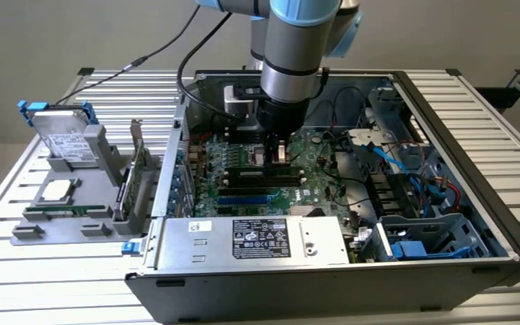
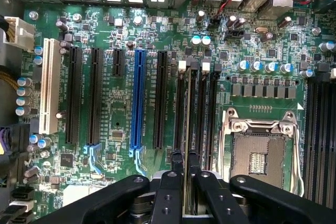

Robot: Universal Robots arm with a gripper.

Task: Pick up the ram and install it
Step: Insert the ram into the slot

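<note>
As end effector [image 2: 185,157] grips ram [image 2: 188,119], slots [image 2: 201,114] flank it.

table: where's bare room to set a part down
Free: bare table slats on the camera side of the grey rack, exterior view's left. Crowded: inside the case, where the end effector holds the ram.

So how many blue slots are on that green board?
1. The blue slot stands among black slots on the green board. More may hide under the gripper.
</note>
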